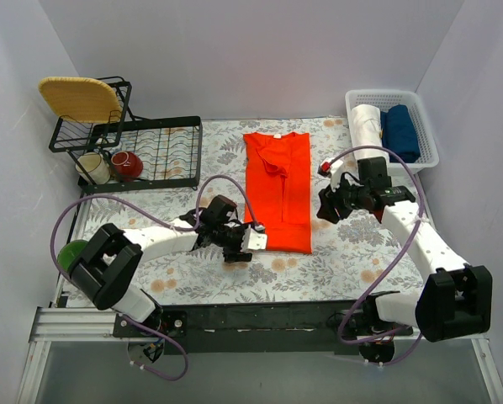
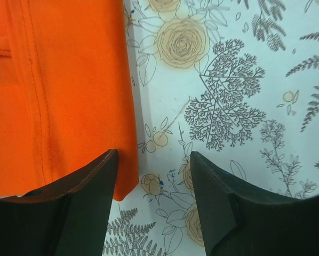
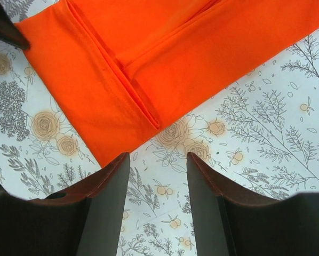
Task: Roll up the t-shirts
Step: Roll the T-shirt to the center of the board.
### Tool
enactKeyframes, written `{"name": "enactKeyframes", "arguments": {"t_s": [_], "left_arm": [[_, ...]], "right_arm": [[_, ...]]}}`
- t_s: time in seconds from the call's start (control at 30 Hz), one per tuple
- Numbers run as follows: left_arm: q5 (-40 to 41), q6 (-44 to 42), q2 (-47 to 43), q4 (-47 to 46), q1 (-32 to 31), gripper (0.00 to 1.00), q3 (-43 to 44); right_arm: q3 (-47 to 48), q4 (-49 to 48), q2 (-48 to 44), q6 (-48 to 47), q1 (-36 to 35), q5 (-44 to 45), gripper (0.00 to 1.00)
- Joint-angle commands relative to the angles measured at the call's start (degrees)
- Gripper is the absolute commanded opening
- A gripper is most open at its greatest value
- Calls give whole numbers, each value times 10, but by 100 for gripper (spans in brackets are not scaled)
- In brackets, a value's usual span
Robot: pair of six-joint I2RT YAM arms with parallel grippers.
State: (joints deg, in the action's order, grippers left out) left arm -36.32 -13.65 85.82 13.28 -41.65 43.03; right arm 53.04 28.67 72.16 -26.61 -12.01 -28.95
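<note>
**Shirt position and gripper status**

Floral table cover [image 1: 344,261] lay under everything we recorded. We found the t-shirt [image 1: 278,189] folded into a long strip at its middle, with the collar at the far end and the hem towards the arm bases. The left gripper [image 2: 151,160] stood with jaws apart at the hem's left corner, one finger [image 2: 90,181] over the fabric. The right gripper [image 3: 158,160] was likewise spread, grasping nothing, just off the shirt's right edge.
</note>
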Motion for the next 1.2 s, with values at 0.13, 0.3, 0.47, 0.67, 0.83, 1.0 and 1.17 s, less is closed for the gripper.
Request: {"name": "enactKeyframes", "arguments": {"t_s": [0.13, 0.3, 0.47, 0.67, 0.83, 1.0, 1.17], "left_arm": [[40, -44, 51, -76, -2, 50, -15], [54, -32, 86, -73, -2, 23, -15], [34, -2, 102, -21, -1, 0, 1], [-93, 168, 122, 53, 57, 0, 96], [-176, 299, 130, 60, 89, 0, 145], [-198, 328, 136, 47, 91, 0, 146], [-234, 365, 154, 47, 113, 0, 160]], "right_arm": [[-58, 39, -48, -42, 2, -30, 55], [-86, 19, -57, -98, -8, -46, 64], [-137, -40, -89, -159, -49, -31, 66], [-178, -55, -120, -240, -132, -23, 67], [-226, -83, -151, -270, -165, -11, 68], [-272, -140, -190, -288, -189, 4, 71], [-297, -193, -178, -283, -205, 30, 71]]}}
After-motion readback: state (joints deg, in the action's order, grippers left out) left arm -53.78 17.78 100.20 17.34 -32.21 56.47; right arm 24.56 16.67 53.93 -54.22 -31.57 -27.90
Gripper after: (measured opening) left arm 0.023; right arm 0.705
